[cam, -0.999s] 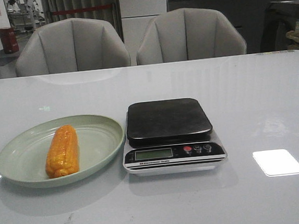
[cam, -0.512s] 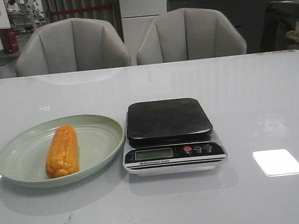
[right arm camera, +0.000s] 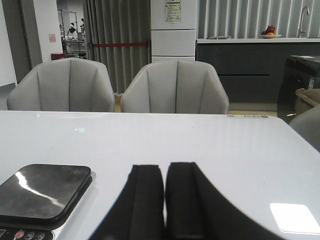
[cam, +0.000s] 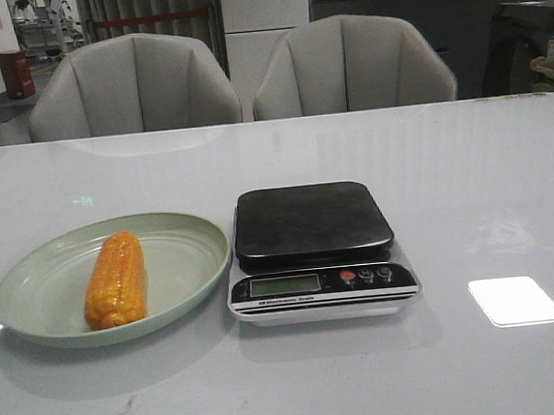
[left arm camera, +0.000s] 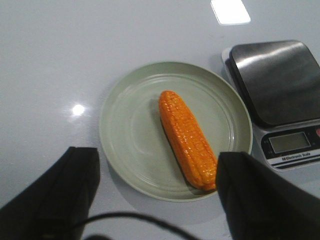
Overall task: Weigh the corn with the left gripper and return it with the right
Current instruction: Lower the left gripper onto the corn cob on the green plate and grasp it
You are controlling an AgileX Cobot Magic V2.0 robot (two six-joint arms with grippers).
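Observation:
The orange-yellow corn (cam: 115,279) lies on the pale green plate (cam: 48,257) at the table's left. The scale (cam: 315,248) stands just right of the plate, its dark platform bare. In the left wrist view the corn (left arm camera: 186,137) lies on the plate (left arm camera: 130,130) with the scale (left arm camera: 280,95) beside it. My left gripper (left arm camera: 156,167) is open and empty, above the plate's near edge, its fingers wide apart. My right gripper (right arm camera: 164,172) is part open and empty, low over the table right of the scale (right arm camera: 40,192). Part of my left gripper shows at the front view's left edge.
Two grey chairs (cam: 130,84) stand behind the table's far edge. A bright light patch (cam: 514,300) reflects on the white tabletop right of the scale.

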